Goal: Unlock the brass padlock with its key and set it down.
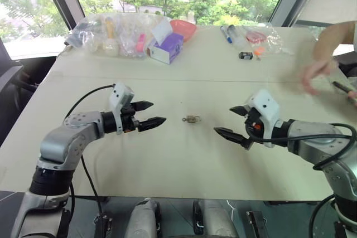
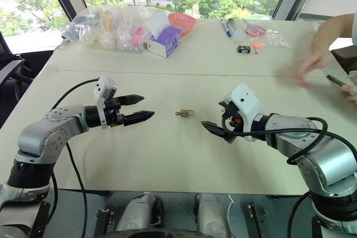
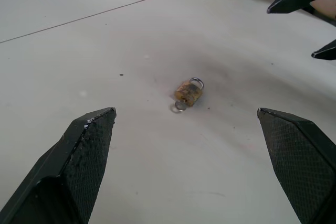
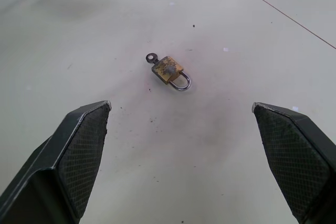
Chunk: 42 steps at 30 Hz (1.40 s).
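Well, the big table (image 1: pixel 178 160) holds the left gripper (image 1: pixel 146 113) and right gripper (image 1: pixel 234 121) above it, both spread wide and empty. Between them lies the brass padlock (image 3: pixel 188 92), its key (image 3: pixel 179 106) mostly hidden, just the round end showing.

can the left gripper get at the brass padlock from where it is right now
Probably yes. The brass padlock lies alone on bare table between the two open grippers, key at its base. Nothing stands between it and the left gripper, whose fingers point toward it; the right gripper hovers apart.
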{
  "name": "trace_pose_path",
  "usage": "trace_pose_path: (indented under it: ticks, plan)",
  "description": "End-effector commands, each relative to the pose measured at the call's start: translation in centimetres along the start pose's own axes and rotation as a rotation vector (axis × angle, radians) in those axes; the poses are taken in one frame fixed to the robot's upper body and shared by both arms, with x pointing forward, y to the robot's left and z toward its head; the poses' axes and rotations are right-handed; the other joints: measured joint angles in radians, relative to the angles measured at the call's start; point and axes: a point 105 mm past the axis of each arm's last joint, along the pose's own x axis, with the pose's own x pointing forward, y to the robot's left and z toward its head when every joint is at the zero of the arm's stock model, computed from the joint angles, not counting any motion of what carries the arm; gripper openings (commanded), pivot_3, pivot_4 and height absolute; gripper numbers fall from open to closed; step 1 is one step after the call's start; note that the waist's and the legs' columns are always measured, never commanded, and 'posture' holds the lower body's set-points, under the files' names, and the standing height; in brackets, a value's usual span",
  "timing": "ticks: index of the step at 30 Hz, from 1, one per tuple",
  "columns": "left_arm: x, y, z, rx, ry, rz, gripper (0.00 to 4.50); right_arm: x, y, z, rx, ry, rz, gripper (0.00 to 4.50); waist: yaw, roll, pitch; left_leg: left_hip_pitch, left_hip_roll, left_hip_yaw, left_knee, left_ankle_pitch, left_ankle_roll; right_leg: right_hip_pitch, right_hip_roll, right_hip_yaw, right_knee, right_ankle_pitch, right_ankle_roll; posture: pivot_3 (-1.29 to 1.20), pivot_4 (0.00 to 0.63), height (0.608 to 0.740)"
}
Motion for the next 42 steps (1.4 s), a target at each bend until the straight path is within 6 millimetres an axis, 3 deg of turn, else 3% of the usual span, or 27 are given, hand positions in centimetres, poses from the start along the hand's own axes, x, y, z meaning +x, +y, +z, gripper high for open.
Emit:
trace_pose_path:
  ticks: [1, 15, 19, 22, 26, 31, 34, 42]
  plan:
    - [-0.6, -0.7, 1.0, 0.021, -0.023, -0.043, 4.46, -0.2, -0.2, 0.7, -0.04, -0.024, -0.012, 4.5, 0.0, 0.0, 0.0, 0.0, 0.0, 0.0, 0.0, 0.0, 0.0, 0.0, 0.0, 0.0, 0.0, 0.0, 0.0, 0.0, 0.15, 0.734]
    - [-0.9, 0.6, 0.3, 0.088, 0.04, -0.015, 4.46, 0.0, -0.5, 0.8, -0.066, -0.011, -0.005, 4.5, 0.0, 0.0, 0.0, 0.0, 0.0, 0.0, 0.0, 0.0, 0.0, 0.0, 0.0, 0.0, 0.0, 0.0, 0.0, 0.0, 0.15, 0.734]
    - [-1.3, 1.3, 1.3, 0.143, 0.06, -0.03, 4.46, 0.4, -2.2, 2.1, -0.141, -0.008, -0.054, 4.5, 0.0, 0.0, 0.0, 0.0, 0.0, 0.001, 0.0, 0.0, 0.0, 0.0, 0.0, 0.0, 0.0, 0.0, 0.0, 0.0, 0.15, 0.734]
    - [-2.4, 1.7, 1.6, 0.196, 0.146, -0.088, 4.46, 2.1, -1.9, 3.1, -0.177, 0.003, 0.016, 4.5, -0.003, 0.0, 0.0, 0.0, 0.0, 0.001, 0.0, 0.0, 0.0, -0.001, 0.001, 0.0, 0.0, 0.0, 0.0, 0.0, 0.15, 0.734]
    - [-3.0, 2.2, 3.1, 0.236, 0.179, -0.127, 4.46, 6.0, -0.4, 3.3, -0.114, 0.048, 0.152, 4.5, -0.005, 0.0, 0.0, 0.0, 0.0, 0.001, 0.0, 0.0, 0.0, -0.001, 0.001, 0.0, 0.001, 0.0, 0.0, 0.0, 0.15, 0.734]
    - [-3.3, 2.0, 3.4, 0.251, 0.193, -0.144, 4.46, 9.1, 0.1, 1.7, -0.25, 0.135, 0.26, 4.5, 0.003, 0.0, 0.0, -0.002, 0.0, 0.002, 0.0, 0.001, -0.001, -0.002, 0.0, 0.0, 0.0, 0.0, 0.0, 0.0, 0.15, 0.734]
    - [-3.1, 1.9, 2.7, 0.245, 0.194, -0.134, 4.46, 10.4, -0.1, 1.5, -0.338, 0.173, 0.303, 4.5, -0.002, 0.0, 0.0, -0.003, -0.001, 0.003, 0.001, 0.001, -0.002, -0.002, -0.001, 0.0, -0.001, 0.0, 0.0, 0.0, 0.15, 0.734]
    - [-2.8, 1.3, 1.3, 0.218, 0.191, -0.098, 4.46, 12.3, -0.6, 0.3, -0.342, 0.218, 0.402, 4.5, -0.002, 0.0, 0.0, -0.002, 0.001, 0.003, 0.001, 0.002, -0.004, -0.003, 0.001, 0.0, 0.001, 0.0, 0.0, 0.0, 0.15, 0.734]
